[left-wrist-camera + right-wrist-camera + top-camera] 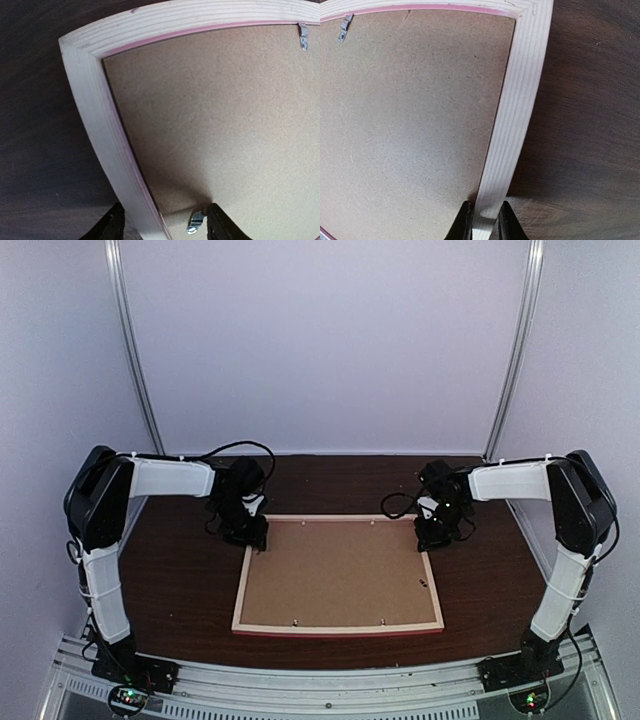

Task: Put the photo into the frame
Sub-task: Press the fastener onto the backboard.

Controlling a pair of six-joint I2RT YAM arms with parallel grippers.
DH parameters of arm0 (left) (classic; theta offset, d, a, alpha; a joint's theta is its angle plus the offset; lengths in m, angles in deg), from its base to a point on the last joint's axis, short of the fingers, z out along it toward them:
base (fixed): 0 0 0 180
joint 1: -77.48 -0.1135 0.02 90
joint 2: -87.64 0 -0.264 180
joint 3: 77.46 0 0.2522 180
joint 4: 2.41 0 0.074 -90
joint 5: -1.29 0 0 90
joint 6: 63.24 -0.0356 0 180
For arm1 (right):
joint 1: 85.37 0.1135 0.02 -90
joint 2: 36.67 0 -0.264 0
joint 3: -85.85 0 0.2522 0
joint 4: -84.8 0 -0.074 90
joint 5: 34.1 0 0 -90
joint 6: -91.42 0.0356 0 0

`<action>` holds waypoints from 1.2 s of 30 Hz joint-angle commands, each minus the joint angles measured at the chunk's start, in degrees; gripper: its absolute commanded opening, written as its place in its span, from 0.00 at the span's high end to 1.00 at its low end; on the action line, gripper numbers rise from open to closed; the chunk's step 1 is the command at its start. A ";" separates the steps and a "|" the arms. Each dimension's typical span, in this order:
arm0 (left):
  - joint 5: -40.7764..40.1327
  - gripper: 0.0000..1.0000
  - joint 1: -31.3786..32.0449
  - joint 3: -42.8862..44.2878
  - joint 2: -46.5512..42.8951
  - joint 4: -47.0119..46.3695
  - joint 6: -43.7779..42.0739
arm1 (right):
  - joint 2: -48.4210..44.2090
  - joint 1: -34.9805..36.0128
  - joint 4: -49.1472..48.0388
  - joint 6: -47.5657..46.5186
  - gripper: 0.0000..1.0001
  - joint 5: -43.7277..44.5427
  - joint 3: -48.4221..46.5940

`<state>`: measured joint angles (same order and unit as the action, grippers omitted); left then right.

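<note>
The frame (243,592) lies back-up on the dark table, pale wood rails with a pink rim, and a brown backing board (338,573) fills it. The photo is hidden. My left gripper (248,532) is at the frame's far-left corner. In the left wrist view it (165,220) stands open astride the left rail (107,135), one finger on the table side and the other over the board beside a metal tab (195,221). My right gripper (437,535) is at the far-right corner. In the right wrist view it (485,215) is shut on the right rail (520,100).
More metal tabs sit along the frame's inner edge (303,37) (343,28). Dark wood table (180,580) surrounds the frame on all sides. White walls stand behind, and a metal rail (330,680) runs along the near edge.
</note>
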<state>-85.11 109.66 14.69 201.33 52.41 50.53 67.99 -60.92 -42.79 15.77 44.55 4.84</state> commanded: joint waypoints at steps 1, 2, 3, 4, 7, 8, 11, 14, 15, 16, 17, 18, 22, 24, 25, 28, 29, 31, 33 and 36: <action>-0.54 0.46 -0.28 -1.86 -0.73 1.28 0.70 | 0.29 0.07 0.10 -2.84 0.85 -0.68 1.56; -0.66 0.48 -0.36 -1.99 -0.64 1.18 0.71 | 0.30 0.07 0.03 -2.79 0.85 -0.68 1.60; -0.80 0.49 -0.37 -2.01 -0.54 1.14 0.67 | 0.30 0.06 0.02 -2.75 0.85 -0.68 1.59; -0.79 0.52 -0.49 -1.97 -0.36 1.13 0.66 | 0.28 0.07 0.02 -2.75 0.85 -0.71 1.54; -0.95 0.57 -0.91 -2.16 -0.02 0.96 1.10 | 0.30 0.05 0.07 -2.67 0.85 -0.91 1.50; -0.99 0.59 -1.06 -2.23 -0.02 0.88 1.32 | 0.33 0.07 0.07 -2.66 0.85 -0.95 1.58; -1.42 0.62 -1.49 -2.48 -0.18 0.86 2.26 | 0.27 0.00 0.03 -2.59 0.85 -0.95 1.68; -1.12 0.63 -1.59 -2.83 -0.42 0.86 2.63 | 0.21 0.03 -0.05 -2.58 0.85 -0.85 1.87; -0.88 0.64 -1.60 -3.03 -0.48 0.91 2.72 | 0.19 0.02 -0.07 -2.53 0.85 -0.86 1.85; -0.43 0.65 -1.60 -3.42 -0.62 0.95 2.81 | 0.26 0.05 -0.14 -2.50 0.85 -0.84 1.85; 0.03 0.65 -1.59 -3.66 -0.69 0.95 3.04 | 0.32 0.04 -0.16 -2.53 0.85 -0.89 1.93; 0.53 0.66 -1.60 -4.17 -0.88 0.95 3.29 | 0.28 0.08 -0.23 -2.49 0.85 -0.89 1.98; 1.48 0.68 -1.56 -6.90 -2.28 0.87 3.91 | 0.37 0.07 -0.25 -2.49 0.86 -0.79 2.12; 1.88 0.68 -1.53 -8.24 -3.11 0.74 4.00 | 0.41 0.07 -0.33 -2.53 0.85 -0.77 2.12; 2.11 0.68 -1.51 -8.79 -3.58 0.77 3.95 | 0.45 0.09 -0.33 -2.51 0.86 -0.75 2.12; 2.95 0.68 -1.51 -10.15 -4.68 0.78 3.46 | 0.62 0.07 -0.33 -2.40 0.86 -0.83 2.03; 3.18 0.68 -1.51 -10.52 -5.00 0.78 3.24 | 0.70 0.07 -0.33 -2.34 0.86 -0.79 2.03; 3.19 0.67 -1.51 -10.96 -5.44 0.99 2.96 | 0.80 0.07 -0.42 -2.23 0.86 -0.87 1.95; 2.64 0.66 -1.51 -10.94 -5.74 1.29 2.86 | 0.94 0.12 -0.51 -2.14 0.86 -1.00 1.90; 1.80 0.63 -1.51 -9.83 -5.78 1.70 2.77 | 1.07 0.07 -0.51 -2.05 0.86 -1.30 1.69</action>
<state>-82.27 108.42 5.62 195.19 49.31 54.05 67.77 -60.98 -43.29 16.63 44.31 5.24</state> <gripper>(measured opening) 0.352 0.153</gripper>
